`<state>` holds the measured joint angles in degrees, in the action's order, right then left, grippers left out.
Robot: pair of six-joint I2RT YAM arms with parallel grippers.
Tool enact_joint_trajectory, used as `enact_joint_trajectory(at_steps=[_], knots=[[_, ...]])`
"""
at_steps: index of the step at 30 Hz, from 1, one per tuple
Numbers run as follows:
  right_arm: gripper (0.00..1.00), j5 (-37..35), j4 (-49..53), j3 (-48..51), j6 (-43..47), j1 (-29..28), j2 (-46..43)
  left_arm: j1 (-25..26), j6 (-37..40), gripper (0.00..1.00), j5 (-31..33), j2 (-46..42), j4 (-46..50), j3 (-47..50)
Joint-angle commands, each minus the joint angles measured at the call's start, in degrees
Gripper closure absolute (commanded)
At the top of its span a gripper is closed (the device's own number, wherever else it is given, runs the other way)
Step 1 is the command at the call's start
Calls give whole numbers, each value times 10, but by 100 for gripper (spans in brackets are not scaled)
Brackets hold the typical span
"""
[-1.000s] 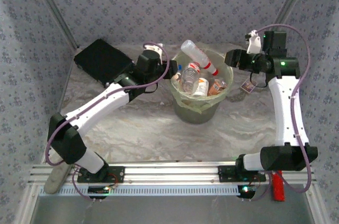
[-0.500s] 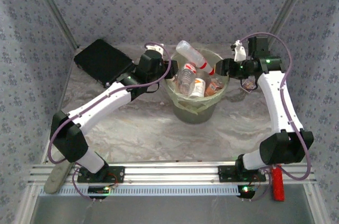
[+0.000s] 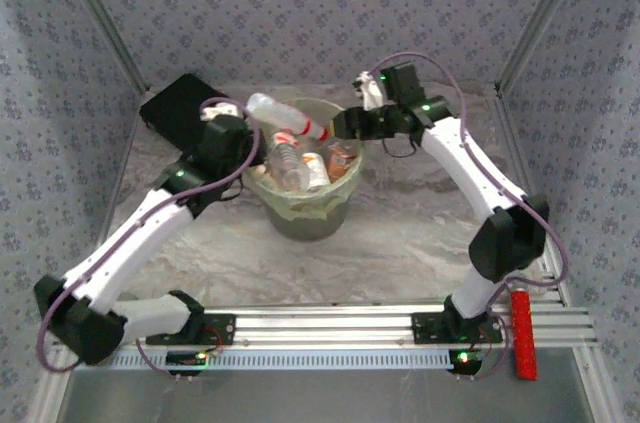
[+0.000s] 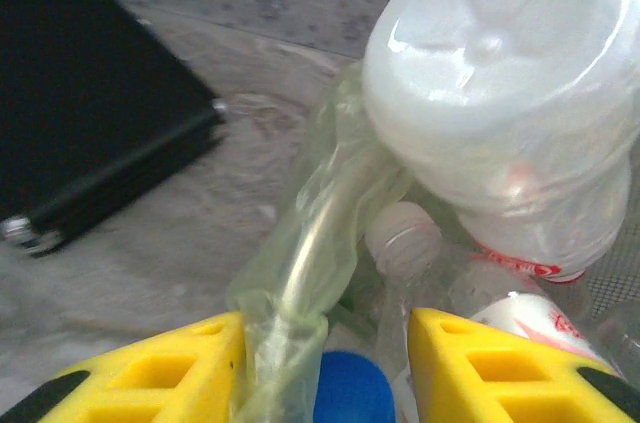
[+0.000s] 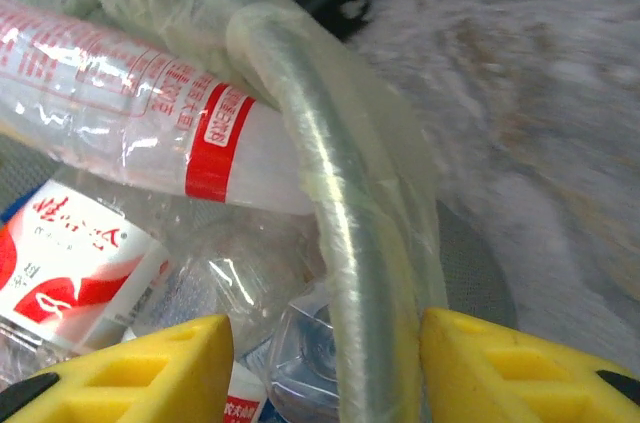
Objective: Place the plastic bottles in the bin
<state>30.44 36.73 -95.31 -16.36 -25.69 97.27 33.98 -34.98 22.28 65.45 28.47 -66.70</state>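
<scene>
From above, the bin stands on the table, a little left of centre, with the flat black case behind it to the left. Most of the plastic bottles are piled inside it. One long bottle with a red band lies across the top, its base over the left rim, so it is resting on the pile and not dropped in. The left gripper is at the bin's left rim and the right gripper is at its right rim.

In the left wrist view, the yellow fingers straddle the bag-covered rim. The outer finger touches the bag, while clear space separates the rim from the inner finger, so this gripper is unclenched and grasps nothing. The long bottle's base looms just above, and a blue cap sits between the fingers, inside the bin.

In the right wrist view, the fingers also stand on either side of the rim. The outer finger is against the bag and there is a gap on the inner side, so this gripper too is unclenched, holding nothing. The long bottle's red band lies just inside the rim, above a bottle with a red-and-white label.

By my reading the task is not nearly done, and what looks left is putting the clear plastic items still on the table into the bin.
</scene>
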Motion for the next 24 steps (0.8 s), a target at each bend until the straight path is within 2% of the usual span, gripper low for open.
enact_joint_trajectory(at_steps=[1, 6, 9, 16, 24], knots=[[47, 54, -40, -47, -40, -58, 49, -42, -10, 55, 21, -80, 61, 28], [48, 43, -54, -142, -57, -101, 130, -127, -11, 55, -5, -158, 129, 59], [49, 42, -44, -191, -59, -107, 167, -152, -9, 55, -26, -170, 142, 63], [59, 0, 22, -241, -23, -97, 185, -158, 5, 55, -61, -150, 137, 37], [72, -76, 64, -216, 19, -68, 139, -158, -6, 55, -127, -97, 83, 46]])
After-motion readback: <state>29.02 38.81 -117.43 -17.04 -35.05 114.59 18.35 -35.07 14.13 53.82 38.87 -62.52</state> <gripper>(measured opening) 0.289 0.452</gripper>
